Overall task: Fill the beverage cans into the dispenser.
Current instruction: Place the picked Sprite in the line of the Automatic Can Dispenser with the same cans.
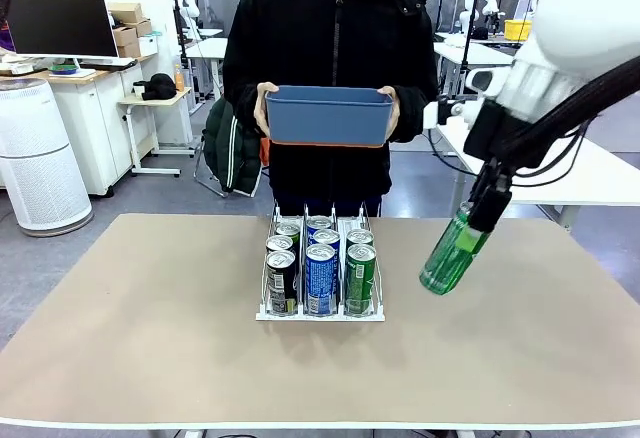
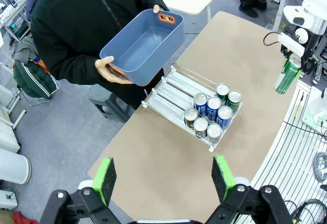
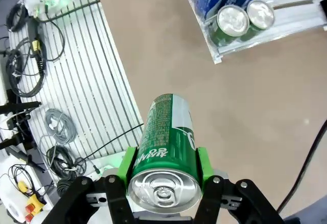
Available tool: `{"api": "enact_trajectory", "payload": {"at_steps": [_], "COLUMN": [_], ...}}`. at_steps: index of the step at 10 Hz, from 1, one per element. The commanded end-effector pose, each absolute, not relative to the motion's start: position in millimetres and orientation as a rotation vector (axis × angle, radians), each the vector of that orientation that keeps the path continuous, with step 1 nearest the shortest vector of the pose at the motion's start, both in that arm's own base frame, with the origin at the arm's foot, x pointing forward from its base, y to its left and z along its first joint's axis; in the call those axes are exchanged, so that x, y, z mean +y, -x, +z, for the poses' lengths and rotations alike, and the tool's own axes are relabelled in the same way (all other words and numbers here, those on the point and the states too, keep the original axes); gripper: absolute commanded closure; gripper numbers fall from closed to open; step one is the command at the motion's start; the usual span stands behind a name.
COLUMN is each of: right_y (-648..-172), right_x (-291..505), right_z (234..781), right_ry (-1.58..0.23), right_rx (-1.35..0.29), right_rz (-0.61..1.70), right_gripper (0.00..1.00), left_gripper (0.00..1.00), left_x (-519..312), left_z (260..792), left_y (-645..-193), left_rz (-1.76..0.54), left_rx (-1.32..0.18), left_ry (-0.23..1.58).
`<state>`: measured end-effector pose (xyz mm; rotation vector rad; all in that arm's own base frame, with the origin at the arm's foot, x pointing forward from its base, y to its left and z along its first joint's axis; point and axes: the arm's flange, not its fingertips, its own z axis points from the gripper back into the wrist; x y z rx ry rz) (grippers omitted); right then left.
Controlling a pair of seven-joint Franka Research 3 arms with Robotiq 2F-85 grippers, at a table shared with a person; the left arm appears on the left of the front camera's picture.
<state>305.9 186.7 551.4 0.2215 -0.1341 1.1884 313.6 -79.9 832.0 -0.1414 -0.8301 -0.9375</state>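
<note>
The dispenser (image 1: 320, 314) stands mid-table with several beverage cans (image 1: 321, 268) in its three lanes: black on the left, blue-and-white in the middle, green on the right. My right gripper (image 1: 478, 220) hangs above the table to the dispenser's right, shut on a tilted green can (image 1: 453, 255). In the right wrist view the green pads (image 3: 202, 163) clamp that can (image 3: 166, 142) with its silver top toward the camera, and the dispenser's corner (image 3: 217, 58) lies beyond it. My left gripper (image 2: 163, 177) is open and high above the table. Far below it are the dispenser (image 2: 171, 88) and the green can (image 2: 287, 75).
A person stands at the far side, both hands holding an empty blue tub (image 1: 328, 115) above the table edge. The tub (image 2: 143, 47) has orange handles. Bare tabletop (image 1: 140, 308) lies on both sides of the dispenser. Cables and a slatted floor (image 3: 76, 81) lie off the table's edge.
</note>
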Motion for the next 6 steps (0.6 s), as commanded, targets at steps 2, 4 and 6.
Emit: {"api": "enact_trajectory", "payload": {"at_steps": [2, 4, 6], "right_y": [-320.9, -333.4, -337.8], "right_x": [220.0, 239.8, 247.2], "right_z": [512.5, 487.3, 479.4], "right_ry": [-0.175, -0.119, -0.099], "right_rx": [-0.152, -0.167, -0.196], "right_rz": [1.192, 1.221, 1.217], "right_gripper": [0.42, 0.42, 0.42], "left_gripper": [0.00, 0.00, 0.00], "left_x": [-78.6, -78.6, -78.6], "left_z": [831.0, 831.0, 831.0], "left_y": [-314.6, -314.6, -314.6], "left_rz": [-0.934, -0.934, -0.934], "left_rx": [-0.834, -0.834, -0.834], "left_ry": [0.140, 0.140, 0.140]}}
